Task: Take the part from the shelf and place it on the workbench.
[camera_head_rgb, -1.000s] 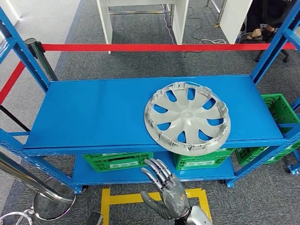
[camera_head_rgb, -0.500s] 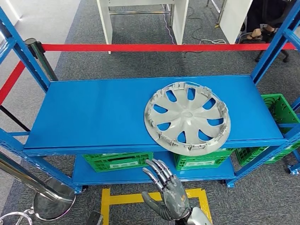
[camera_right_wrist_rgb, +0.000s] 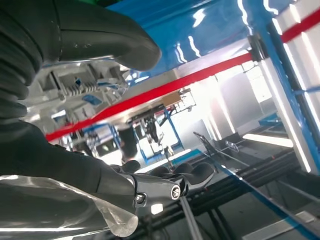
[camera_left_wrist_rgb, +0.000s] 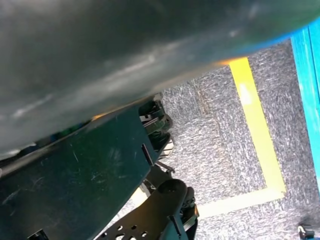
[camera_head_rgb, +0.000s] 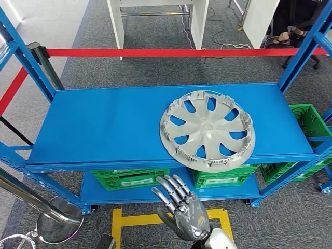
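step: our reach | right hand below hubcap, fingers spread, empty, set to take its overhanging rim | hubcap overhangs shelf front edge | left hand: cannot tell

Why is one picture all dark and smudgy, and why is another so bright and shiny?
In the left wrist view, something dark sits too close to the camera, so it blurs; the yellow floor tape is sharper. In the right wrist view, bright room lights wash out the middle and streak the blue shelf. The head view is evenly lit and sharp: the hubcap and right hand show clearly.
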Robot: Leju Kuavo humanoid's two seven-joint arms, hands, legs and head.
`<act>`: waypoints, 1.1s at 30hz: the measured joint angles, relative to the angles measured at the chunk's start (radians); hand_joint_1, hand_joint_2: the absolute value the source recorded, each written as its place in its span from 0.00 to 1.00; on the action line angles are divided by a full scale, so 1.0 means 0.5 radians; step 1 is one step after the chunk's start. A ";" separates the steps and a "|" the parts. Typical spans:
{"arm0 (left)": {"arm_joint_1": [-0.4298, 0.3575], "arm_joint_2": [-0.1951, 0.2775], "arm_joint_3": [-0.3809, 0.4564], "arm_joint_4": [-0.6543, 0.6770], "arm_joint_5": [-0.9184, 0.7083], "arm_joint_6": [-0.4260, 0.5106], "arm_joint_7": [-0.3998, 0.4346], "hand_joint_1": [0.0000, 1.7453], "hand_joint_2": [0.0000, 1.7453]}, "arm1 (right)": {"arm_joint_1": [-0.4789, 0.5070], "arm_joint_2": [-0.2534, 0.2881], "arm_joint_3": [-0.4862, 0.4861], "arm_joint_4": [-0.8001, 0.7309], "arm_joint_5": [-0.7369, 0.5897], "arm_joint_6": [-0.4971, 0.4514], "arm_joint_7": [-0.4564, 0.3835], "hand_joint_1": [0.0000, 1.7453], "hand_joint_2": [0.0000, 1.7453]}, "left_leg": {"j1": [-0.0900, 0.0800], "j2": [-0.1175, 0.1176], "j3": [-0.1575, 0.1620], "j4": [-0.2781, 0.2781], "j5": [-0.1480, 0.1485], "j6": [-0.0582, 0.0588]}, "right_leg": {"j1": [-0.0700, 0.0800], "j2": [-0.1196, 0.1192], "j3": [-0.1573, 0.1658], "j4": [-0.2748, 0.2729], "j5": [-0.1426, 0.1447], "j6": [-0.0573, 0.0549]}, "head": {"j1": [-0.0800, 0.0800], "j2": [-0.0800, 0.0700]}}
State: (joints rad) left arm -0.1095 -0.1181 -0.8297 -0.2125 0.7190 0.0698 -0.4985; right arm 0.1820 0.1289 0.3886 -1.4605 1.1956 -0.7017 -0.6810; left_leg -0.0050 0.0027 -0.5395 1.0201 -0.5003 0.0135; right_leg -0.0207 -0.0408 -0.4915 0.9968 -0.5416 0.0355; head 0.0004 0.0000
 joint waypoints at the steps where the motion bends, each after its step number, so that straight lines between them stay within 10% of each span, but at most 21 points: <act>1: 0.001 0.000 0.000 0.000 -0.007 -0.004 -0.004 0.00 0.00 | 0.011 0.021 -0.038 -0.016 0.118 0.000 0.029 0.00 1.00 | 0.000 0.000 0.000 0.000 0.000 0.000 | 0.000 0.000 0.000 0.000 0.000 0.000 | 0.001 0.000; 5: 0.008 0.002 0.000 0.000 -0.026 -0.034 -0.039 0.00 0.00 | 0.039 0.024 -0.110 -0.132 0.544 0.000 0.398 0.00 1.00 | 0.000 0.000 0.000 0.000 0.000 0.000 | 0.000 0.000 0.001 0.000 0.000 0.000 | 0.002 0.000; 17: 0.011 0.005 -0.001 0.000 -0.056 -0.046 -0.038 0.00 0.00 | -0.116 -0.319 0.132 -0.231 0.744 0.000 1.278 0.00 1.00 | -0.001 0.000 0.000 0.000 0.000 0.000 | -0.001 0.000 0.002 0.000 0.002 0.003 | 0.002 0.000; 33: 0.012 0.004 -0.004 0.000 -0.074 -0.054 -0.032 0.00 0.00 | -0.441 -0.707 0.592 -0.061 0.751 0.001 1.828 0.00 1.00 | -0.002 0.000 0.000 0.000 0.001 0.001 | -0.001 -0.001 0.001 0.000 0.003 0.003 | 0.002 0.000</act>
State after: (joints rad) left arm -0.1036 -0.1160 -0.8316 -0.2125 0.6820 0.0426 -0.5146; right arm -0.0386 -0.2245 0.6844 -1.4909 1.5709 -0.7014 0.2329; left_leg -0.0060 0.0027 -0.5394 1.0204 -0.4999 0.0139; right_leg -0.0212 -0.0411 -0.4908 0.9968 -0.5402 0.0372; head 0.0012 0.0000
